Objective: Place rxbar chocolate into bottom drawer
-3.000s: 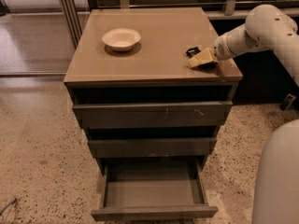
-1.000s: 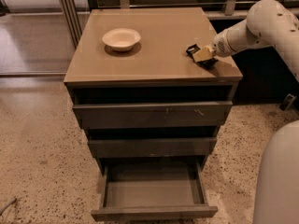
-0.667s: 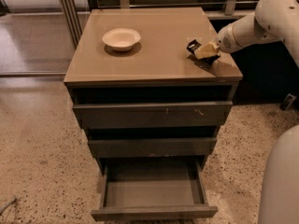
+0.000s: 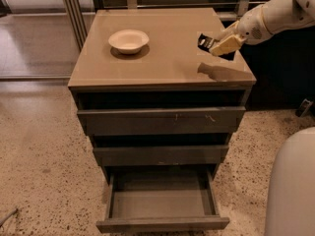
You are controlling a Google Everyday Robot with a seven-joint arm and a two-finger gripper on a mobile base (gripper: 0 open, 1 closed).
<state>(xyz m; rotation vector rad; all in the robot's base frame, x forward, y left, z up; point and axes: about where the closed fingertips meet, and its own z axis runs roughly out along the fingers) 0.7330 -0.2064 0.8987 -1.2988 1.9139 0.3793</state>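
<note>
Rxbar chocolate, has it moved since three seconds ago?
Yes. The rxbar chocolate, held in the gripper, has risen off the cabinet top, above its right edge.

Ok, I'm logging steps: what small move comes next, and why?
Probably swing the rxbar chocolate out past the front edge of the cabinet top: the gripper holds it above the top's right side, and the bottom drawer stands open, low in front.

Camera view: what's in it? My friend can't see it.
The robot's hand holds the rxbar chocolate in the air over the picture's right side of a brown cabinet top. A white bowl sits on the top's left side, and the bottom drawer stands open below.
</note>
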